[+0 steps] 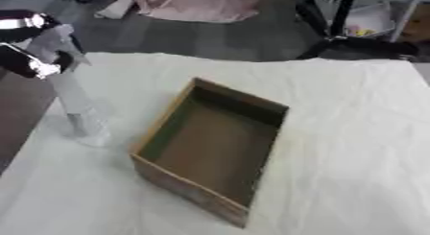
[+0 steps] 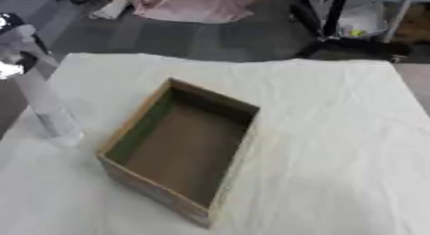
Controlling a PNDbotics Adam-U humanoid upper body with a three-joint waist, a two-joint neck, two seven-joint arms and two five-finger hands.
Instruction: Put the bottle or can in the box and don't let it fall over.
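At the far left, the robot's left hand [image 1: 29, 47] comes in from the upper left corner, black with silver parts, and sits at the top of a clear bottle [image 1: 77, 102]. The fingers [image 1: 65, 60] appear curled round the bottle's upper part, though blur hides the exact contact. The bottle is tall, slim and see-through, leaning slightly with its top toward the hand. Its base is at the left edge of the surface [image 1: 352, 133]; whether the base rests on the cloth or hangs just above it cannot be told. The bottle is outside the box [image 1: 214, 147], to the box's left and apart from it.

The surface is covered with a white, lightly creased cloth. Toward the middle stands the box, an open-topped brown cardboard tray set askew, with one corner pointing toward the viewer. Its inner left wall looks greenish, the floor inside is plain brown, and nothing lies in it.

To the right of the box the cloth runs on to the edge of the surface. The right hand shows in neither view.

Beyond the surface lies a dark floor. On it, at top centre, is a heap of pink cloth [image 1: 197, 4], and at top right a metal rack [image 1: 361, 18] above a dark base.
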